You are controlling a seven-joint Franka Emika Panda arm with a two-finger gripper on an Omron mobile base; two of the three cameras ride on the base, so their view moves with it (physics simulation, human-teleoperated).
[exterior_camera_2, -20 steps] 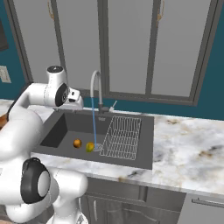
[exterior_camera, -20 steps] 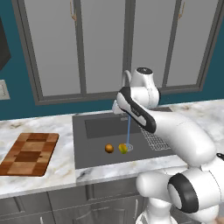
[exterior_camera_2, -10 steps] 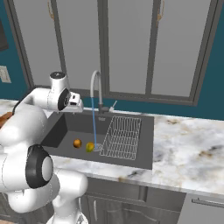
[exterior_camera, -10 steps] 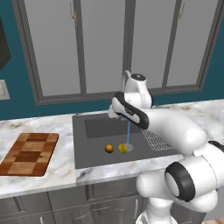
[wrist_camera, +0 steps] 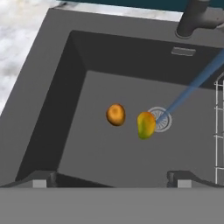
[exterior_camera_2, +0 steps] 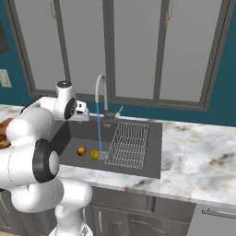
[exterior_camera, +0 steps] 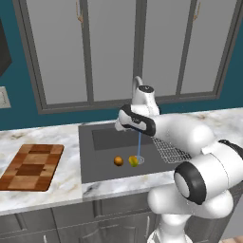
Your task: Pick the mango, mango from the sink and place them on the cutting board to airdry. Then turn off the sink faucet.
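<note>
Two mangos lie on the floor of the dark sink (exterior_camera: 102,159), one orange-brown (exterior_camera: 118,161) (wrist_camera: 116,114) and one yellow-green (exterior_camera: 133,161) (wrist_camera: 146,124) beside the round drain (wrist_camera: 162,119). Water runs from the silver gooseneck faucet (exterior_camera_2: 100,92) onto the drain. My gripper (exterior_camera: 121,126) (wrist_camera: 111,179) hangs open above the sink's back left part, well above both fruits, with nothing between its fingertips (wrist_camera: 43,178). The checkered wooden cutting board (exterior_camera: 31,166) lies on the counter left of the sink.
A wire rack (exterior_camera_2: 129,144) fills the sink's right side. The faucet's dark base (wrist_camera: 197,19) stands at the back rim. Marble counter (exterior_camera_2: 198,156) runs on both sides, with grey cabinet doors (exterior_camera: 114,47) behind.
The hand has swung left and down from beside the faucet to over the sink's back left part. The mangos and the water stream are as before.
</note>
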